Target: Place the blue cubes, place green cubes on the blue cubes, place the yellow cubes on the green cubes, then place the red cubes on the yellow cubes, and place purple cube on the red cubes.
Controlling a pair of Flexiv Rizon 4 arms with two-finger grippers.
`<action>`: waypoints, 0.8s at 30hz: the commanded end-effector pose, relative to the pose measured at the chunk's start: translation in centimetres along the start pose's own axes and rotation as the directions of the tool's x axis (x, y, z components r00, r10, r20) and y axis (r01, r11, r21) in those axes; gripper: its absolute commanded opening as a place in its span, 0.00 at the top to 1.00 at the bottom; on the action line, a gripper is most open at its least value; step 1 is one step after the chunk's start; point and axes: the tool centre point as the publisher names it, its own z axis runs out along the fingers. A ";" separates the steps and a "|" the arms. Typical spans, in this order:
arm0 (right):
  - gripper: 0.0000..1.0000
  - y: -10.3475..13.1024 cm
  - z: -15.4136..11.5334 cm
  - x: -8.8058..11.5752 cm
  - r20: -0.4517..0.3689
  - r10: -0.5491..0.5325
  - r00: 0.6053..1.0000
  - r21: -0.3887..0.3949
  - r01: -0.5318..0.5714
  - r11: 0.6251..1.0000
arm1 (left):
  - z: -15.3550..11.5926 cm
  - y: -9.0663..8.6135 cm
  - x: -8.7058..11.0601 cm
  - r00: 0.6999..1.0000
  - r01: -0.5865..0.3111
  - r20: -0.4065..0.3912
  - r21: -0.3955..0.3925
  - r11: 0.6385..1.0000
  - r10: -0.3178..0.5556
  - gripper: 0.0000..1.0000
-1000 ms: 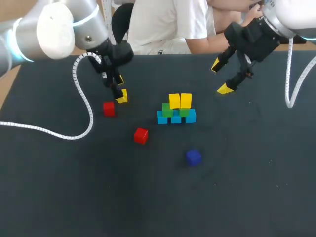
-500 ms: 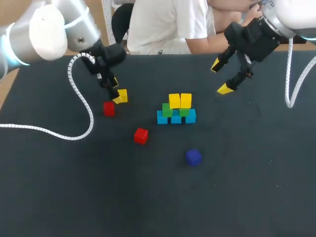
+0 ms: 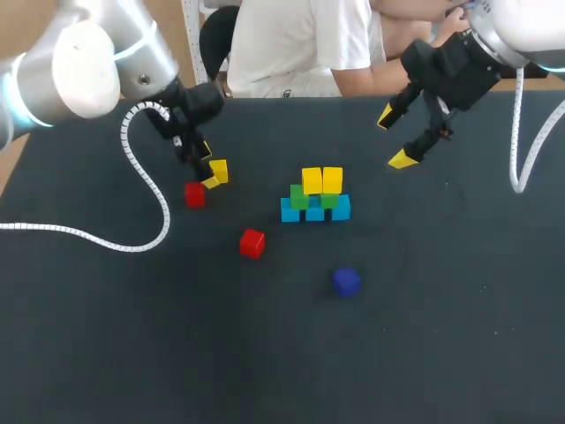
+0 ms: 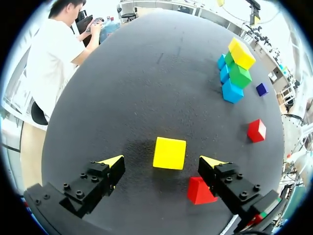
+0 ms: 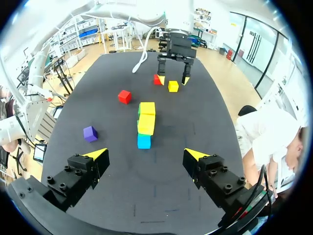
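**A:** Where is the left arm?

**B:** It comes in from the far left corner. The left tool (image 3: pixel 208 170) hangs low over the bench (image 3: pixel 106 336) with its fingers spread wide.

**A:** Is it pinching anything?

**B:** No. In the left wrist view the loose yellow cube (image 4: pixel 169 152) lies flat on the bench between the two fingers, apart from both. A red cube (image 4: pixel 200 191) sits just beside one finger, outside the gap. From above, that red cube is the leftmost thing on the bench.

**A:** And further right?

**B:** A second red cube (image 3: pixel 252 243) lies alone nearer the front edge, apart from both tools. The stack comes next, about mid-bench. Three blue cubes (image 3: pixel 315 213) stand in a slightly spaced row, with two green cubes (image 3: pixel 300 196) on them and two yellow cubes (image 3: pixel 312 180) side by side on top.

**A:** The purple cube?

**B:** The purple cube (image 3: pixel 346 282) rests on the bench in front of the stack and a little to its right, near it but not touching.

**A:** And the right arm?

**B:** It enters from the far right corner. The right tool (image 3: pixel 395 137) hangs above the bench, behind and to the right of the stack. Its fingers are spread and nothing lies between them. In the right wrist view the stack lies ahead of that tool, with the left tool beyond it.
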 end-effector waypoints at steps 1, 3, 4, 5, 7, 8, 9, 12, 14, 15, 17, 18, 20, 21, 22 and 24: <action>0.00 -0.1 0.0 0.0 0.001 0.000 1.000 -0.001 0.000 1.000 | -0.2 0.1 -0.3 1.000 -0.007 -0.006 -0.005 1.000 0.007 0.00; 0.00 -0.1 0.0 0.0 0.001 0.000 1.000 -0.001 0.000 1.000 | -0.3 0.0 -0.4 1.000 -0.012 -0.006 -0.009 1.000 0.012 0.00; 0.00 -0.1 0.0 0.0 0.001 0.000 1.000 -0.001 0.000 1.000 | -0.3 0.1 -0.4 1.000 -0.015 -0.007 -0.010 1.000 0.015 0.00; 0.00 -0.1 0.0 0.0 0.001 0.000 1.000 -0.001 0.000 1.000 | -0.3 0.1 -0.4 1.000 -0.019 -0.007 -0.011 1.000 0.018 0.00; 0.00 -0.1 0.0 0.0 0.001 0.000 1.000 -0.001 0.000 1.000 | -0.3 0.1 -0.4 1.000 -0.020 -0.008 -0.011 1.000 0.020 0.00; 0.00 -0.1 0.0 0.0 0.001 0.000 1.000 -0.001 0.000 1.000 | -0.3 0.1 -0.4 1.000 -0.022 -0.008 -0.011 1.000 0.022 0.00; 0.00 -0.1 0.0 0.0 0.001 0.000 1.000 -0.001 0.000 1.000 | -0.3 0.1 -0.4 1.000 -0.024 -0.009 -0.012 1.000 0.024 0.00; 0.00 -0.1 0.0 0.0 0.001 0.000 1.000 -0.001 0.000 1.000 | -0.2 0.1 -0.3 1.000 -0.027 -0.012 -0.017 1.000 0.026 0.00; 0.00 -0.1 0.0 0.0 0.001 0.000 1.000 -0.001 0.000 1.000 | -0.2 0.1 -0.3 1.000 -0.028 -0.015 -0.023 0.999 0.028 0.00; 0.00 -0.1 0.0 0.0 0.001 0.000 1.000 -0.001 0.000 1.000 | -0.2 0.1 -0.2 0.999 -0.029 -0.015 -0.025 0.999 0.028 0.00; 0.00 -0.1 0.0 0.0 0.001 0.000 1.000 -0.001 0.000 1.000 | -0.2 0.1 -0.2 0.999 -0.030 -0.015 -0.028 0.999 0.030 0.00; 0.00 -0.1 0.0 0.0 0.001 0.000 1.000 -0.001 0.000 1.000 | -0.2 0.1 -0.2 0.999 -0.031 -0.015 -0.029 0.999 0.031 0.00; 0.00 -0.1 0.0 0.0 0.001 0.000 1.000 -0.001 0.000 1.000 | -0.2 0.1 -0.2 0.999 -0.039 -0.015 -0.032 0.999 0.038 0.00; 0.00 -0.1 0.0 0.0 0.001 0.000 1.000 -0.001 0.000 1.000 | -0.2 0.1 -0.2 0.999 -0.041 -0.015 -0.033 0.999 0.040 0.00; 0.00 -0.1 0.0 0.0 0.001 0.000 1.000 -0.001 0.000 1.000 | -0.2 0.1 -0.2 0.999 -0.045 -0.015 -0.035 0.998 0.044 0.00; 0.00 -0.1 0.0 0.0 0.001 0.000 1.000 -0.001 0.000 1.000 | -0.2 0.1 -0.3 0.999 -0.051 -0.014 -0.035 0.998 0.051 0.00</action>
